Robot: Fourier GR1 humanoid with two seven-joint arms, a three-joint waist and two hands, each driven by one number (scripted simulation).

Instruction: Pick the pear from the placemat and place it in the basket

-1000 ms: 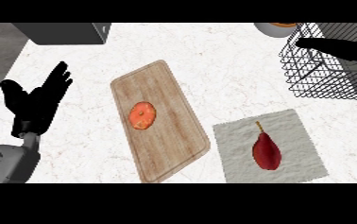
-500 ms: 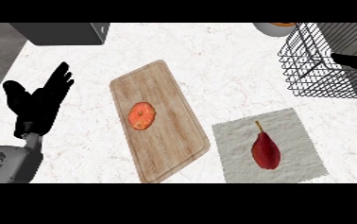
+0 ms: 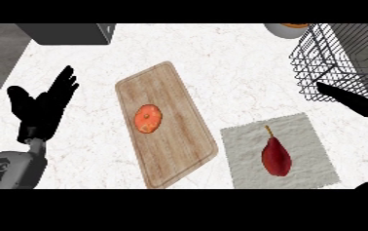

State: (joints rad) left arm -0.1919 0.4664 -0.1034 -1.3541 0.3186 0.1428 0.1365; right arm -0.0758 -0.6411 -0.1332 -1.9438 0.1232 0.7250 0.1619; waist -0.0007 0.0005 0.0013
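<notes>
- While it rests at the view's left edge, the left hand [image 3: 39, 112] is fully open: fingers straight and spread, pointing up and slightly right, holding nothing.
- Its grey forearm [image 3: 18, 169] fills the lower-left corner.
- The dark grey box [image 3: 68, 32] is at top left, cut by the top edge and well apart from that hand.
- The white marbled counter [image 3: 237, 64] runs under everything.
- The wooden cutting board [image 3: 179, 147] is left of centre and lies diagonally, long axis from upper left to lower right.
- A round orange fruit [image 3: 149, 119] sits on the board about mid-length, toward its left edge.
- The placemat [image 3: 244, 144], a pale grey cloth, is just right of the board's lower end. I can't tell whether the edges touch.
- The pear [image 3: 276, 158] is dark red and lies on the placemat near its middle, stem pointing toward the mat's far edge. No hand is on it, so it is not yet picked.
- A pale bowl [image 3: 286, 30] with something orange in it is at the top, right of centre, cut by the top edge.
- The basket [image 3: 334, 59] is black wire in the upper-right corner, cut by the right edge. It sits beyond the mat's far right corner, apart from it.
- The right hand [image 3: 348, 98] enters from the right edge, between the basket and the placemat and clear of the pear. Only a tapered black part shows, so I can't tell whether it is open or closed, and nothing is visibly held.
</notes>
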